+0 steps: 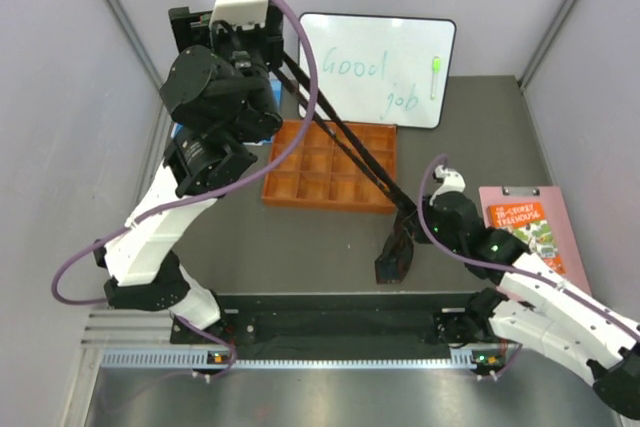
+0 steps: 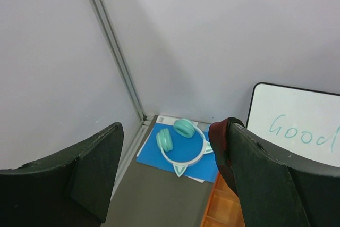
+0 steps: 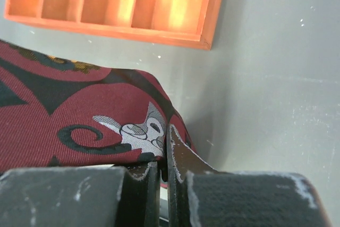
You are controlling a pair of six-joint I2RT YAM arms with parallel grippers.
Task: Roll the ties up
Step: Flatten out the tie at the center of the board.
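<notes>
A maroon-red tie with black pattern (image 1: 393, 259) stretches in two taut strands from my raised left gripper (image 1: 262, 47) down over the tray to my right gripper (image 1: 410, 219); its wide end hangs to the table below. In the left wrist view the left gripper (image 2: 172, 131) is open, and the tie (image 2: 220, 144) is draped over the inner side of the right finger (image 2: 265, 179). In the right wrist view the right gripper (image 3: 166, 168) is shut on the tie (image 3: 79, 115), low over the grey table.
An orange compartment tray (image 1: 330, 204) lies mid-table, also in the right wrist view (image 3: 208, 25). A whiteboard (image 1: 380, 67) leans at the back. Teal headphones (image 2: 180, 142) on a blue folder sit back left. A pink clipboard with a book (image 1: 525, 227) lies right.
</notes>
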